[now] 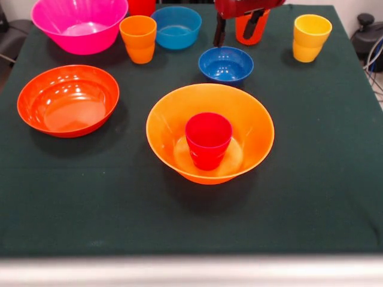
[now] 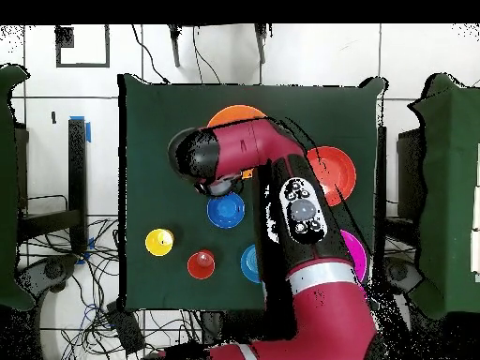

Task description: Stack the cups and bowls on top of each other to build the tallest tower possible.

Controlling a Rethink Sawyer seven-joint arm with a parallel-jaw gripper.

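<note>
Dark green cloth-covered counter point(image 1: 335, 179) in front view, red cup point(image 1: 208, 141) upright inside big yellow-orange bowl point(image 1: 210, 133), claw point(image 1: 238, 27) spread wide in the air, an orange cup point(image 1: 251, 28) behind it untouched; overhead, arm point(image 2: 281, 178) hiding them; likely light, stiff, slippery, best pinched across the rim.

A dark green cloth point(image 1: 323, 197) covers the table. In the overhead view, a white tiled floor point(image 2: 319, 56) surrounds it, with black cables point(image 2: 94, 309) tangled near one corner
</note>
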